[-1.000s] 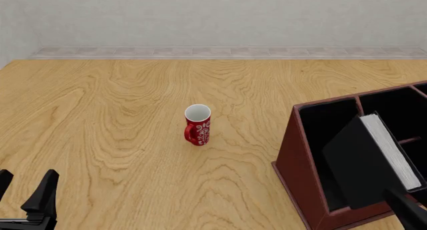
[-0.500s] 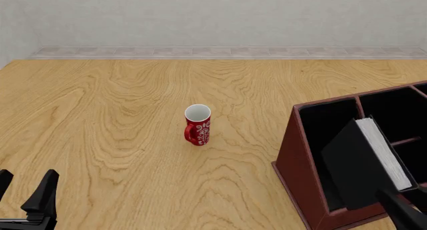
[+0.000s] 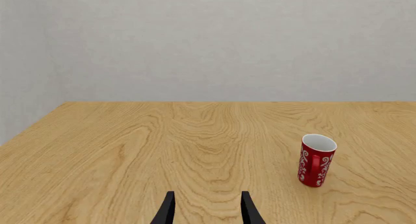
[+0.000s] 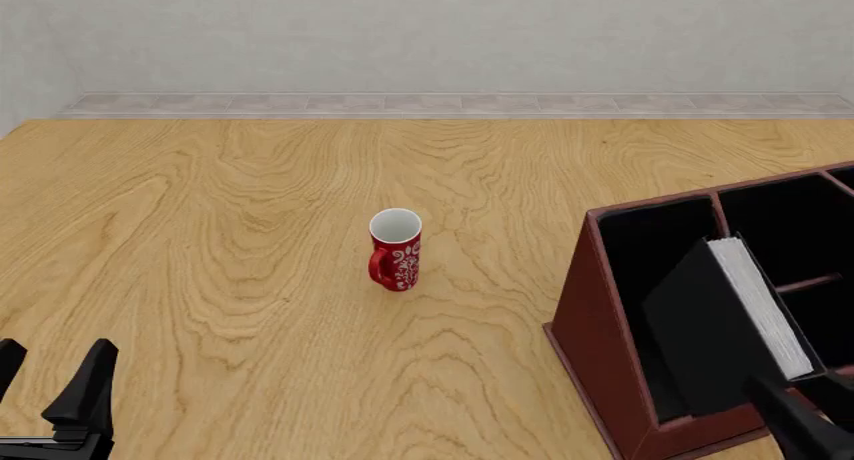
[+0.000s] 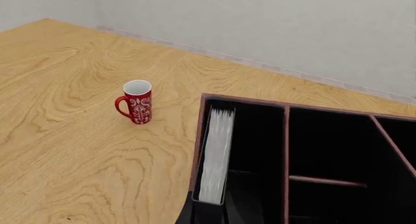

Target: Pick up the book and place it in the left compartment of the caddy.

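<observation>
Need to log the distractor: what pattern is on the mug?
Red mug with white swirling ornament and a white interior; clearest in the right wrist view.

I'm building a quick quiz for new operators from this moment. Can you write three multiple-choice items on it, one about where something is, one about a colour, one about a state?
1. Where is the book?
A. Flat on the table
B. In the caddy's left compartment
C. Beside the mug

2. What colour is the mug?
A. Red with white pattern
B. Plain blue
C. Green

3. How is the left gripper?
A. Shut on the mug
B. Shut on the book
C. Open, holding nothing

Answers:
1 B, the right wrist view shows its white pages inside the left compartment of the caddy.
2 A, red with white pattern in every view.
3 C, its fingers stand apart over bare table.
</observation>
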Robot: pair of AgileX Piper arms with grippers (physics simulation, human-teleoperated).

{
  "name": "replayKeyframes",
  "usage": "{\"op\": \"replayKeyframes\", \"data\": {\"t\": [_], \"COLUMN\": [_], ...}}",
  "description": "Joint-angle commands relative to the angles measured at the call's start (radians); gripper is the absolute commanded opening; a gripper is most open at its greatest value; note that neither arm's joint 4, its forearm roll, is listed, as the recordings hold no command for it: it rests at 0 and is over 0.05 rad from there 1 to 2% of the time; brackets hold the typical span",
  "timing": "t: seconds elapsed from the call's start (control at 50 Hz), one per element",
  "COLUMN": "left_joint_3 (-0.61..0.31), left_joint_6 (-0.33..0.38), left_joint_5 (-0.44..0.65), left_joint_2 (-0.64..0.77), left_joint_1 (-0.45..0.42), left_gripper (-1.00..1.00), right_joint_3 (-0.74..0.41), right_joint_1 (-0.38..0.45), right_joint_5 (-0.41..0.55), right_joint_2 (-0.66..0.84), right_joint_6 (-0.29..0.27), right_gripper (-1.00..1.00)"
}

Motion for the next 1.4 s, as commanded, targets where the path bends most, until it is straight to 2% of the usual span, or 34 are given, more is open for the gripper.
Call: {"op": "replayKeyframes", "data": {"t": [0.02, 0.7, 1.4], "left_joint_3": [0.0, 0.0, 0.0], "left_joint_6": [0.0, 0.0, 0.0], "left_joint_5": [0.0, 0.0, 0.0], "left_joint_2": [0.0, 0.0, 0.0], "left_joint_1": [0.0, 0.0, 0.0], "left_gripper": [1.0, 1.0, 1.0], "right_joint_3": [0.007, 0.016, 0.098], "right_joint_1": [-0.003, -0.014, -0.019], "right_joint_5": [-0.024, -0.126, -0.321], "right_joint_2": [-0.002, 0.067, 0.206], "right_joint_6": [0.014, -0.003, 0.003], "right_gripper": [-1.0, -1.0, -1.0]}}
